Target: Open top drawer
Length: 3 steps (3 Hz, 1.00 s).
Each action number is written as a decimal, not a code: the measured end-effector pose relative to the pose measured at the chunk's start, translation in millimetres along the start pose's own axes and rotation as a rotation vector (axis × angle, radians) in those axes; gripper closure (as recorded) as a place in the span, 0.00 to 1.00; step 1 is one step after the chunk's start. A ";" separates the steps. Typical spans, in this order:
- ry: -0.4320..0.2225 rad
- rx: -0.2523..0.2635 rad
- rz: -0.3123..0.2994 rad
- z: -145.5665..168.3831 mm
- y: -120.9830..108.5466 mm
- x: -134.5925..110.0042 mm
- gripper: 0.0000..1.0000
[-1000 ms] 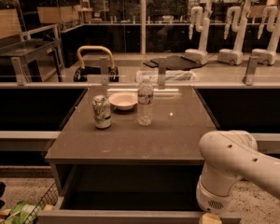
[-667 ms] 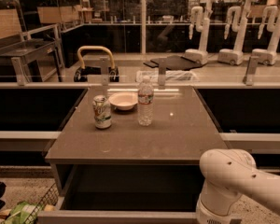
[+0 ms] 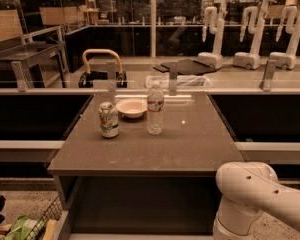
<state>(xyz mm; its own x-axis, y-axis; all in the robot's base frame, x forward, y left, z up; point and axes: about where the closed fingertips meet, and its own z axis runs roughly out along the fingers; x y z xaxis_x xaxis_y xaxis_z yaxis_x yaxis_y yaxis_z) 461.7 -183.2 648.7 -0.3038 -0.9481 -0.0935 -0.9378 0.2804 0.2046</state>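
Note:
The top drawer (image 3: 140,204) sits under the thick grey tabletop (image 3: 190,149). It stands pulled out toward me, showing its dark interior, its left side wall and a pale strip of its front rim at the bottom edge. The front and handle are out of view below the frame. My white arm (image 3: 250,194) fills the lower right, in front of the drawer's right end. My gripper is out of view, below the bottom edge under the arm.
On the tabletop stand a drink can (image 3: 108,119), a white bowl (image 3: 131,107) and a water bottle (image 3: 155,108). A wire basket with packets (image 3: 35,226) is at the lower left. Rails and other robot arms (image 3: 250,34) stand behind the table.
My arm has dropped lower and shifted slightly right in the view. The things on the table have not moved.

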 end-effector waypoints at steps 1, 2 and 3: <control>0.032 0.014 0.009 -10.3 20.6 -0.4 0.98; 0.032 0.013 0.009 -10.2 20.6 -0.4 0.00; 0.032 0.013 0.010 -10.2 20.7 -0.4 0.00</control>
<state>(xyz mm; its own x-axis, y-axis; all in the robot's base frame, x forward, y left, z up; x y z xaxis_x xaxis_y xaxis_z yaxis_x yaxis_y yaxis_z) 444.2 -178.5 662.9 -0.3075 -0.9496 -0.0607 -0.9371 0.2912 0.1923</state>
